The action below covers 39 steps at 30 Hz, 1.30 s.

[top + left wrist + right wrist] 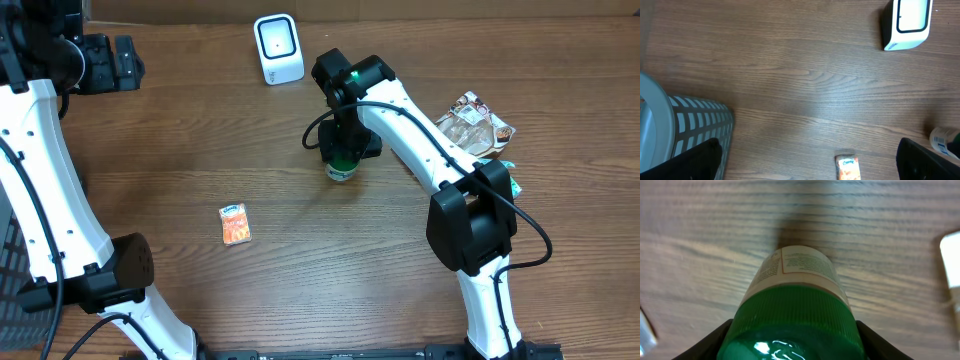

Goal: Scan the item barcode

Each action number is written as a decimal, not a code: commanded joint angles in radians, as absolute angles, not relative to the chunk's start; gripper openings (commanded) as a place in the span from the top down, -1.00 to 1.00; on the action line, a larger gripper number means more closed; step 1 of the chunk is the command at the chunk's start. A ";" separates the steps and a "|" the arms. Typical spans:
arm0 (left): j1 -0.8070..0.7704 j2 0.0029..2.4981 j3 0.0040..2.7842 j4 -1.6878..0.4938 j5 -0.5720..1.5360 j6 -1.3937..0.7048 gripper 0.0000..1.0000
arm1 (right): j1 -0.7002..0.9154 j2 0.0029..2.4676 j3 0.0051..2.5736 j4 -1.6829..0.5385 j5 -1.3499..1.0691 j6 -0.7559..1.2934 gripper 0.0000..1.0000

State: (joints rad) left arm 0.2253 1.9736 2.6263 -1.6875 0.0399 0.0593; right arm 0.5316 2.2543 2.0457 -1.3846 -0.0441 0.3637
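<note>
We find open counter point(200, 140) left of the bottle point(795, 280); the scanner point(278, 48) stands far. Right tool point(345, 148) pinches the bottle's green cap point(790, 325); left tool point(128, 63) spread, holding nothing.

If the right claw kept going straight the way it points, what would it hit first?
The right gripper points down onto the bottle between its fingers, so its green cap comes first.

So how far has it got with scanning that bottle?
Early on. Done: the right gripper is at the green-capped bottle. In hand: its fingers sit against the cap on both sides, with the bottle standing on the table. Left: lifting it and showing its barcode to the white scanner. The left gripper hangs open, far away.
</note>
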 commanded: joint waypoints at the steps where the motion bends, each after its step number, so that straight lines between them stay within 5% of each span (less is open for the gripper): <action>1: 0.231 1.969 2.628 -1.689 0.034 0.072 -0.99 | 0.534 2.252 2.075 -1.373 -0.039 0.552 -0.19; 22: 0.231 1.969 2.628 -1.689 0.034 0.072 -0.99 | 0.539 2.252 1.980 -1.292 -0.026 0.595 -0.29; 30: 0.231 1.969 2.628 -1.689 0.034 0.072 -1.00 | 0.534 2.251 1.997 -1.295 -0.052 0.537 0.16; 39: 0.231 1.969 2.628 -1.689 0.034 0.072 -0.99 | 0.485 2.169 2.089 -1.322 -0.360 0.252 0.16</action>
State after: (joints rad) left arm 0.2253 1.9736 2.6263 -1.6875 0.0399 0.0593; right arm 0.5083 2.2528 2.0277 -1.3239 -0.2123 0.3904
